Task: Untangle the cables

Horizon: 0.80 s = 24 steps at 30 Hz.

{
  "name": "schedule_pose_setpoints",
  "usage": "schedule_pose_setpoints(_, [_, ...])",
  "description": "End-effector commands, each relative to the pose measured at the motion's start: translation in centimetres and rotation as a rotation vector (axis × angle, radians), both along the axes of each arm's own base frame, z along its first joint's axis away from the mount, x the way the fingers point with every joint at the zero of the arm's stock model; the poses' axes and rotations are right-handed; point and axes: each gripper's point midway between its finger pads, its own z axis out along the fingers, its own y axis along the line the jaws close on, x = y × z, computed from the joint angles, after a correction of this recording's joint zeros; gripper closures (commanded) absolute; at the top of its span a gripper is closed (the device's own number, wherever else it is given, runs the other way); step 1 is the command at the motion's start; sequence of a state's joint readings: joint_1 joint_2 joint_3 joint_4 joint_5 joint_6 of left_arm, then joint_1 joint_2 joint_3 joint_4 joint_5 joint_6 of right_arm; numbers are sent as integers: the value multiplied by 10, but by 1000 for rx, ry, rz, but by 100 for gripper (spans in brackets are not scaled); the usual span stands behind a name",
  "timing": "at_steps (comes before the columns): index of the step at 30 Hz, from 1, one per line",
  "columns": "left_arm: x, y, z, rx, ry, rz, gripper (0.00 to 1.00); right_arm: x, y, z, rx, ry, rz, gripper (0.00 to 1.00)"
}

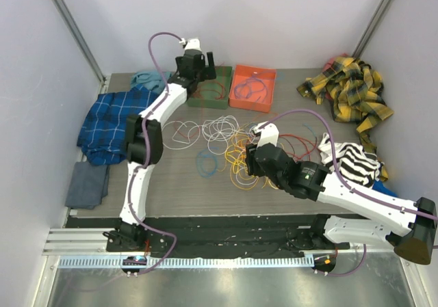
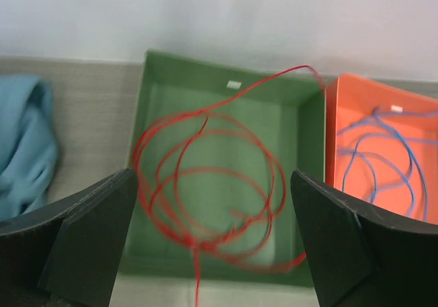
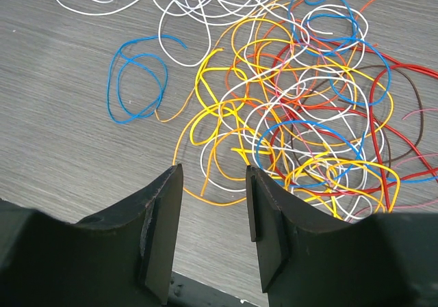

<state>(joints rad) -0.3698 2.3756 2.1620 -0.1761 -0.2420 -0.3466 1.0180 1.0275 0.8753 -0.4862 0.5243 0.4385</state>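
Looked early: red cable [image 2: 270, 163] lay in green tray [image 2: 205, 71] under the wide-open left gripper [image 2: 212, 177], blue cable [image 2: 410, 163] in orange tray [image 2: 330, 129], main tangle [image 3: 308, 136] unsorted on the table [image 3: 68, 150] by the half-open, empty right gripper [image 3: 214, 170].

The top external camera looks down from above and behind the arm bases [image 1: 130, 238], covering the whole table [image 1: 171, 191]. The left wrist camera faces down into the green tray [image 2: 185, 68] at close range, and the right wrist camera faces down onto the cables [image 3: 308, 129]. The overhead view shares both.
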Motion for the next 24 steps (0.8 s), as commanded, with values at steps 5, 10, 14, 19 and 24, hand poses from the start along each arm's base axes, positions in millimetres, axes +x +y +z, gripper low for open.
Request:
schedule_pose_setpoints(5, [-84,41,91,-92,-135,115,0,2,12,33,156,-51,7,51])
schedule_pose_setpoints(10, [-113,30,33,-97,-18,42,0,-3,17,27,195,-21,16,52])
schedule_pose_setpoints(14, [-117,9,-12,-83,75,-25,4,-5,18,22,206,-6,15,52])
schedule_pose_setpoints(19, [-118,1,-48,-91,151,-31,7,-4,17,20,201,-2,5,52])
schedule_pose_setpoints(24, [-117,1,-77,-72,201,-21,12,-3,17,17,181,-2,8,52])
